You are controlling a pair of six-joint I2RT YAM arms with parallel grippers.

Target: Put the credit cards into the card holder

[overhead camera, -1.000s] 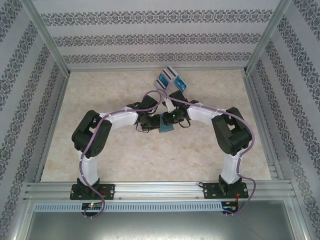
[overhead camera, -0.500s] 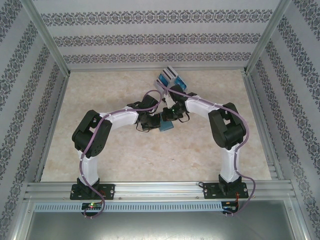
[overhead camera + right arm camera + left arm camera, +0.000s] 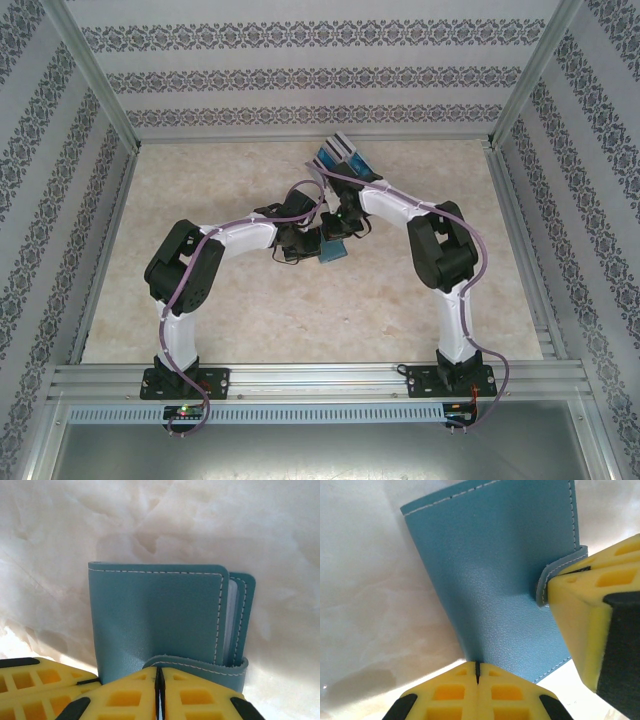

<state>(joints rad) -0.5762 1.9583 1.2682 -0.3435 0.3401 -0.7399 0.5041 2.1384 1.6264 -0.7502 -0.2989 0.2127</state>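
Left gripper: the left gripper is seen with its yellow foam pads pressed together, clamped on the lower edge of the small teal-blue stitched folding card holder.
Right gripper: the right gripper is likewise closed, its pads pinched on the holder's closing tab, which is folded over onto the cover.
Holder position: the holder is held between the two grippers near the middle of the pale marbled table, with its covers folded together. A pale sliver is visible between the covers at the open side. Whether it rests on the surface cannot be told.
Change: over the last second the right arm's elbow is swung inward and its wrist is carried towards the far side of the table. The left arm and the holder are found unmoved, and both grips are unchanged.
Cards: the blue-teal and white-grey plastic credit cards are left in a small cluster at the far edge, well apart from the holder.
Reading: the tab is judged to be drawn by the right arm against the left's hold so that the holder is opened. No card is loaded yet.
Risk: the tab may be lost from the pads, or the whole holder dragged along instead of opened.
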